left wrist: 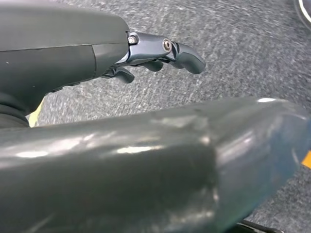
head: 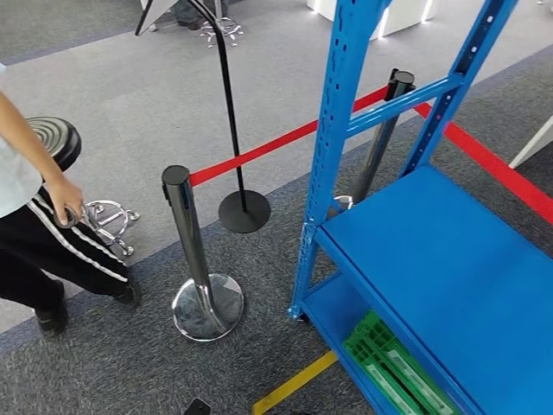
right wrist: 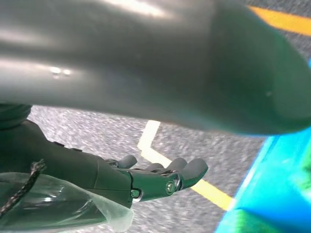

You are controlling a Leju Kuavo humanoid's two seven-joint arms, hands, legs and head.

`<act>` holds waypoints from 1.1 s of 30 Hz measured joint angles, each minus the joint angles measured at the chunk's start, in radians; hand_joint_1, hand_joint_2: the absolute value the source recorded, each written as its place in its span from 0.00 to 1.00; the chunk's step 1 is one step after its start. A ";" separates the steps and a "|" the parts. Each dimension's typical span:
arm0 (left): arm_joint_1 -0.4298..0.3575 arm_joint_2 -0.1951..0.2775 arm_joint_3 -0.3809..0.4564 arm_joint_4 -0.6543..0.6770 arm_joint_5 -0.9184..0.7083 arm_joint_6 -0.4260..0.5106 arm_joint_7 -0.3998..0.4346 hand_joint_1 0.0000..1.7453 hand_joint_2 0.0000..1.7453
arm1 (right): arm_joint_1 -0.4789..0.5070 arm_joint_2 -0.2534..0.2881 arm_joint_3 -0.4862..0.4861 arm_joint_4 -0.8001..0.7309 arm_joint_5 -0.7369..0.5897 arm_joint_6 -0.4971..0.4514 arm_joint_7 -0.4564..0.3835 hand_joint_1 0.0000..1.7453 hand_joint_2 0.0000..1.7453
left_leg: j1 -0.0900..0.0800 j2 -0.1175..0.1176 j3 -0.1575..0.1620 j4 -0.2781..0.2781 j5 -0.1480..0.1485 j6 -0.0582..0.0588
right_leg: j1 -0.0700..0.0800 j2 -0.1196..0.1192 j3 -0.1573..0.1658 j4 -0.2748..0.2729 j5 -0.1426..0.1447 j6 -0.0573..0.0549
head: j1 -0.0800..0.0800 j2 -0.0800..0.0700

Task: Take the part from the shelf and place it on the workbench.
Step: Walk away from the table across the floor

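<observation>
No part identifiable yet. Blue shelf (head: pixel 450 259) fills the right of the head view; its upper deck is bare blue. On the lower deck, near the front-left corner, sits a green ribbed crate (head: pixel 391 367), possibly what holds the part, can't tell from here. No workbench or surface seen.

Progress, my read: very early. Nothing picked, nothing placed; the robot looks to be approaching the shelf with both arms hanging. Reach, grasp, carry and place are all left.

Left hand (left wrist: pixel 161 53): fingers extended and loosely apart over grey carpet, holding nothing. Right hand (right wrist: pixel 161 177): same, fingers stretched out, empty, over carpet, with yellow floor tape (right wrist: pixel 176 165) below it and the shelf's blue edge nearby. Some clear film and a dark cord sit at the right wrist, not in the fingers.

Around: chrome stanchion post (head: pixel 195 259) just off the shelf's front-left upright, a second post (head: pixel 384 130) behind the frame, and a red barrier belt (head: pixel 261 151) strung between them and on past the shelf. Black sign stand (head: pixel 238 173) further back. Person (head: pixel 39 225) at the left edge beside a round stool (head: pixel 55 138).

Obstruction judgement: the near stanchion and belt crowd the shelf's left end; approach from the open front side looks cleaner. The upper deck overhangs the crate, so reaching it means going low.
</observation>
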 joint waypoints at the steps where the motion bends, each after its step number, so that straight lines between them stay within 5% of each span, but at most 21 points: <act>1: 0.000 0.000 0.000 0.000 -0.001 0.000 0.000 0.00 0.00 | 0.002 0.000 0.000 0.000 0.000 0.000 0.000 0.00 0.00 | 0.000 0.013 0.001 0.000 -0.002 -0.002 | -0.001 -0.007 0.029 -0.047 0.028 0.001 | 0.000 0.000; 4: -0.002 -0.001 0.000 0.000 -0.002 0.000 0.000 0.00 0.00 | -0.002 -0.002 0.000 0.001 0.000 0.000 -0.001 0.00 0.00 | -0.003 0.044 0.007 0.007 -0.012 -0.018 | 0.002 -0.054 0.145 -0.240 0.096 -0.005 | -0.001 0.000; 7: -0.005 0.000 0.000 0.000 -0.002 0.000 0.000 0.00 0.00 | -0.001 -0.003 0.000 0.002 0.000 -0.001 -0.002 0.00 0.00 | -0.005 0.065 0.014 0.009 -0.016 -0.034 | 0.008 -0.046 0.158 -0.270 0.099 -0.026 | -0.004 0.000; 10: -0.008 -0.001 0.000 0.000 -0.003 0.000 -0.002 0.00 0.00 | 0.001 -0.004 0.000 0.002 0.000 -0.002 -0.002 0.00 0.00 | 0.003 0.020 0.001 0.060 -0.059 -0.051 | 0.005 -0.019 0.161 -0.274 0.105 -0.045 | -0.007 0.000; 12: -0.007 0.000 0.000 0.000 -0.003 0.000 -0.002 0.00 0.00 | -0.002 -0.004 0.000 0.003 0.000 -0.001 -0.002 0.00 0.00 | 0.005 -0.027 -0.054 0.186 -0.128 -0.054 | 0.005 0.003 0.161 -0.274 0.108 -0.053 | -0.010 0.000; 14: -0.004 0.001 0.000 0.000 -0.003 -0.001 -0.002 0.00 0.00 | -0.003 -0.004 0.000 0.004 0.000 0.000 -0.002 0.00 0.00 | 0.003 -0.037 -0.108 0.295 -0.160 -0.050 | 0.009 0.029 0.161 -0.273 0.109 -0.055 | -0.010 0.000; 16: -0.004 0.001 0.000 0.000 -0.003 0.000 -0.002 0.00 0.00 | -0.001 -0.004 0.000 0.005 0.000 -0.002 -0.002 0.00 0.00 | 0.000 -0.043 -0.103 0.265 -0.112 -0.038 | 0.014 0.059 0.163 -0.273 0.109 -0.056 | -0.009 0.000; 19: -0.004 0.002 0.000 0.000 -0.003 0.000 -0.002 0.00 0.00 | -0.003 -0.004 0.000 0.007 0.000 -0.003 -0.002 0.00 0.00 | -0.004 -0.105 -0.029 0.077 -0.010 -0.010 | 0.019 0.099 0.164 -0.271 0.110 -0.053 | -0.008 0.000; 21: -0.004 0.004 0.000 0.000 -0.004 0.000 -0.002 0.00 0.00 | -0.003 -0.004 0.000 0.009 0.001 -0.004 -0.002 0.00 0.00 | -0.007 -0.129 -0.011 0.030 -0.003 -0.002 | 0.016 0.121 0.156 -0.270 0.113 -0.044 | -0.009 0.000; 23: -0.007 0.003 0.000 0.000 -0.004 0.000 -0.002 0.00 0.00 | 0.001 -0.004 0.000 0.010 0.001 -0.005 -0.002 0.00 0.00 | -0.006 -0.111 -0.008 0.017 0.002 -0.002 | 0.011 0.132 0.143 -0.270 0.115 -0.032 | -0.010 0.000; 25: -0.008 0.000 0.000 0.000 -0.004 0.000 -0.002 0.00 0.00 | 0.002 -0.004 0.000 0.011 0.001 -0.007 -0.002 0.00 0.00 | -0.002 -0.084 -0.005 0.002 0.010 0.004 | 0.013 0.090 0.117 -0.234 0.090 -0.024 | -0.005 0.000; 27: -0.006 -0.002 0.000 0.000 -0.004 -0.001 -0.002 0.00 0.00 | -0.004 -0.005 0.000 0.011 0.001 -0.009 -0.002 0.00 0.00 | -0.001 -0.053 -0.004 -0.004 0.013 0.009 | 0.014 0.028 0.059 -0.120 0.029 -0.016 | 0.003 0.000; 29: -0.003 -0.001 0.001 0.000 -0.004 -0.001 -0.002 0.00 0.00 | -0.006 -0.006 0.000 0.012 0.001 -0.009 -0.002 0.00 0.00 | -0.003 -0.019 -0.005 -0.003 0.012 0.008 | 0.010 0.007 0.003 -0.004 -0.014 -0.007 | 0.005 0.000; 30: -0.003 -0.001 0.001 0.000 -0.004 0.000 -0.002 0.00 0.00 | -0.004 -0.006 0.000 0.013 0.001 -0.009 -0.002 0.00 0.00 | -0.003 -0.005 -0.005 -0.003 0.010 0.007 | 0.007 0.002 -0.001 0.008 -0.009 -0.003 | 0.005 0.000; 31: -0.003 -0.001 0.001 0.000 -0.004 -0.001 -0.002 0.00 0.00 | -0.001 -0.007 0.000 0.013 0.001 -0.009 -0.002 0.00 0.00 | -0.002 0.009 -0.004 -0.003 0.009 0.005 | 0.005 -0.003 0.016 -0.020 0.012 0.000 | 0.006 0.000; 33: -0.004 -0.002 0.001 0.000 -0.004 -0.001 -0.002 0.00 0.00 | 0.000 -0.007 0.000 0.014 0.001 -0.009 -0.002 0.00 0.00 | -0.002 0.034 0.000 0.000 0.003 -0.003 | 0.003 -0.038 0.095 -0.158 0.072 0.003 | 0.006 0.000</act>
